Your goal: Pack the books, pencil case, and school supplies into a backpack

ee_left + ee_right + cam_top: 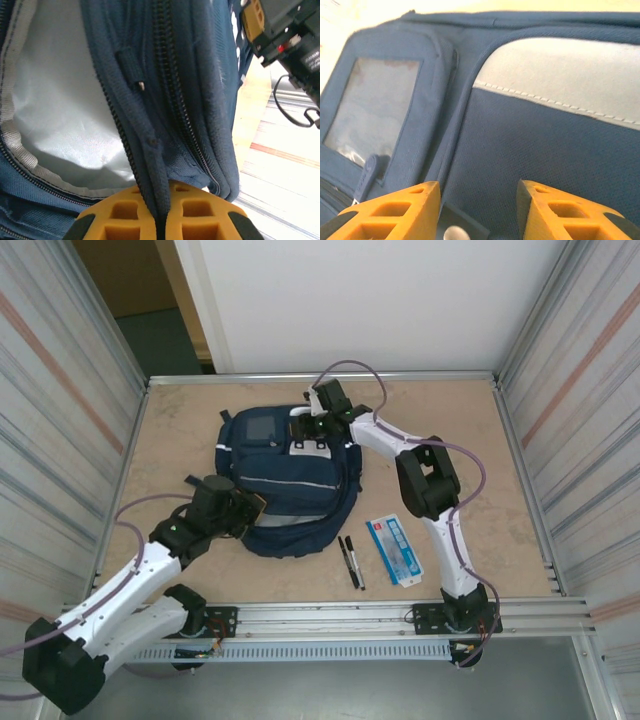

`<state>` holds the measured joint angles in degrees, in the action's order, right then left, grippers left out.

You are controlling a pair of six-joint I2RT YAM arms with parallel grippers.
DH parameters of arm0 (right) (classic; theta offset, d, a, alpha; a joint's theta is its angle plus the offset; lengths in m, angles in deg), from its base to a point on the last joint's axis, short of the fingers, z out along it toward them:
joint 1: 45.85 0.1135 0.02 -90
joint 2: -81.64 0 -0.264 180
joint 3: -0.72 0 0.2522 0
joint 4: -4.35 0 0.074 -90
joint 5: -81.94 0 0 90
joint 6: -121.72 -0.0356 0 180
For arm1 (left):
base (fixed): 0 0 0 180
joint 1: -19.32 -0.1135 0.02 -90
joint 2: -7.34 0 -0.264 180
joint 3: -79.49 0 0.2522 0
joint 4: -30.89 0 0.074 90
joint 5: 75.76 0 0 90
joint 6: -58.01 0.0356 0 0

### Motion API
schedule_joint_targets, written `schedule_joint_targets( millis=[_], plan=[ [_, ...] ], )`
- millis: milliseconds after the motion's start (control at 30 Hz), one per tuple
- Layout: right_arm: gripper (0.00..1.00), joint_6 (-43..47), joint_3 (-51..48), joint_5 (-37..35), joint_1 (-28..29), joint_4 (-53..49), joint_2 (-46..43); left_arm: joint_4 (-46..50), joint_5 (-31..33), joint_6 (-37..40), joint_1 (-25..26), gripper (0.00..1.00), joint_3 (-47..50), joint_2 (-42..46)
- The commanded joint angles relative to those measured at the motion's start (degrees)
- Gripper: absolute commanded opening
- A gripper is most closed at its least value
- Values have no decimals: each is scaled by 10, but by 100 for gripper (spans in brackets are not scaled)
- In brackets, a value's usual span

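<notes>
- Backpack [290, 480] mid surface [450, 440], compartment gaping.
- L hand [161, 220] clenched on its zip edge; R hand [479, 205] released, jaws apart over the far end.
- Pens [351, 560] + box [395, 550] lie by the near edge, not yet packed.

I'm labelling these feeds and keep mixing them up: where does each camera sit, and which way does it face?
Top external: above and behind the arm bases, looking down at the table, backpack, pens; both arms show.
Left wrist: on the left arm, facing the backpack's open zipper; left claw pinches its fabric.
Right wrist: on the right arm, facing the backpack's front panels; right claw open.
Shared: all see the backpack.
</notes>
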<state>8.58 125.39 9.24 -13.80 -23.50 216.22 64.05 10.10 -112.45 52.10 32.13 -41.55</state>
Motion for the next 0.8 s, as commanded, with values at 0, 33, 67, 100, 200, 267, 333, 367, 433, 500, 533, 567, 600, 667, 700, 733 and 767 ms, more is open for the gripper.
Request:
schedule_joint_targets(
  millis=[0, 33, 67, 100, 200, 267, 333, 367, 433, 500, 533, 567, 600, 667, 700, 733, 767],
  plan=[
    [44, -38, 50, 34, -13, 3, 59, 5, 7, -7, 14, 1, -10, -13],
    [44, -49, 64, 53, -14, 10, 66, 0, 4, -4, 13, 1, -13, -21],
    [44, -58, 71, 80, -15, 31, 69, -9, -2, 0, 13, 1, -16, -31],
    [44, -69, 70, 119, -16, 68, 69, -17, -8, 2, 13, 1, -19, -42],
    [43, -205, 74, 265, -22, 232, 77, -39, -31, 22, 14, 3, -27, -80],
    [42, -275, 76, 280, -23, 279, 67, -39, -29, 31, 13, 4, -34, -95],
    [42, -282, 70, 269, -21, 255, 37, -41, -12, 21, 13, 5, -32, -99],
    [43, -277, 61, 263, -21, 238, 16, -46, -3, 16, 13, 6, -31, -99],
    [45, -266, 27, 244, -22, 209, -29, -56, 7, 12, 13, 7, -31, -103],
    [46, -248, -17, 224, -26, 175, -79, -63, 4, 11, 14, 9, -36, -108],
    [45, -230, -54, 223, -29, 160, -112, -65, 4, 10, 14, 9, -38, -109],
    [45, -207, -86, 219, -32, 141, -143, -65, 6, 7, 13, 9, -38, -108],
    [45, -175, -122, 203, -35, 114, -182, -62, 10, 3, 10, 8, -39, -106],
    [46, -103, -211, 150, -37, 71, -257, -60, 8, -3, -7, 4, -38, -94],
    [46, -70, -252, 124, -37, 56, -297, -58, 7, -8, -15, 3, -39, -86],
    [46, -41, -299, 111, -37, 48, -334, -55, 10, -16, -22, 3, -41, -77],
    [46, -14, -336, 107, -37, 45, -365, -52, 15, -20, -26, 3, -44, -69]
  ],
)
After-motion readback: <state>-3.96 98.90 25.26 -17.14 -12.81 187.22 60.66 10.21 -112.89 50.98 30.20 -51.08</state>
